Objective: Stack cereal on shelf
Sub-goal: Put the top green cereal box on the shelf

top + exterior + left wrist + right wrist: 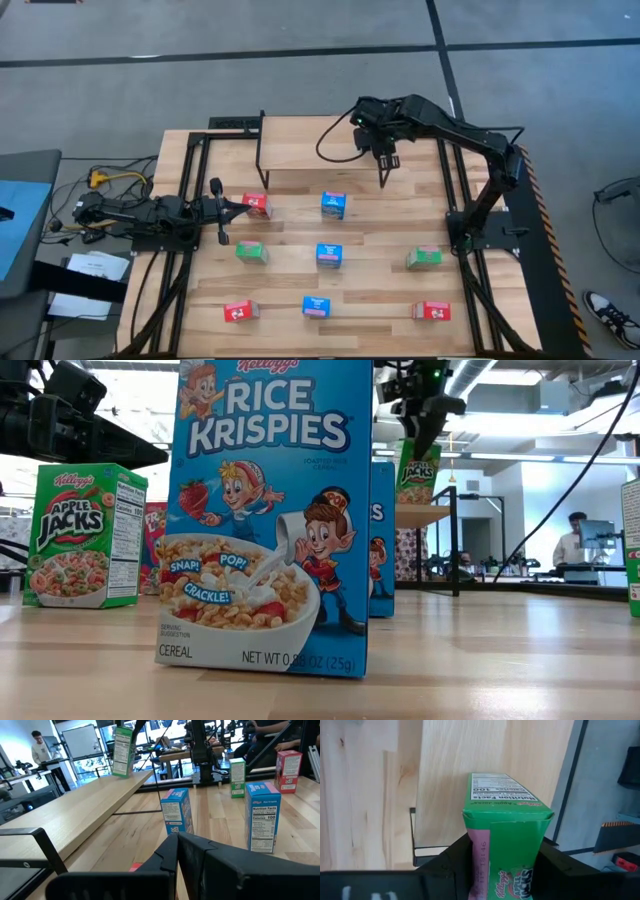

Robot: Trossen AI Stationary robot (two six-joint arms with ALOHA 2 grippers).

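The right pincer (502,865) was pinching a green cereal box (506,822) upright over the shelf (300,150), near its right end. If it let go too high or off-square, the box could've tipped off the edge. The left pincer (222,210) sat pressed together above the bench (380,280).

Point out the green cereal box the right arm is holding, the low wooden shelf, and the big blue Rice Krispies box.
Green cardboard cereal box (506,815), right wrist view, top flap.
Low light-wood shelf (310,150), high view, bare top.
Blue cardboard Rice Krispies box (270,510), low view, printed front.
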